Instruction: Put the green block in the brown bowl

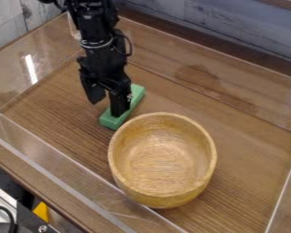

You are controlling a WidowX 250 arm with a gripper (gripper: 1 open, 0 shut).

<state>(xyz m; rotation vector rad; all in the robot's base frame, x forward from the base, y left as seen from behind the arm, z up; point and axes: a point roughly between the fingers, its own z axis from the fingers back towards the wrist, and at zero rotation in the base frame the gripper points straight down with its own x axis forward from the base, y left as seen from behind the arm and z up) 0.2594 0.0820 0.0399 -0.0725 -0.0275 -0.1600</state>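
Note:
The green block [121, 114] lies flat on the wooden table just beyond the far-left rim of the brown bowl [163, 158]. My gripper [105, 98] points straight down over the block's left half, fingers open, one over it and the other off to its left. One black finger [116, 97] hides part of the block's top. The bowl is empty, a wide tan wooden bowl with a thick rim, sitting in the middle foreground.
Clear plastic walls [45, 155] fence the wooden table [221, 96] along the front and left. A grey plank wall [233, 23] runs behind. The black arm [94, 27] rises from the gripper toward the top left.

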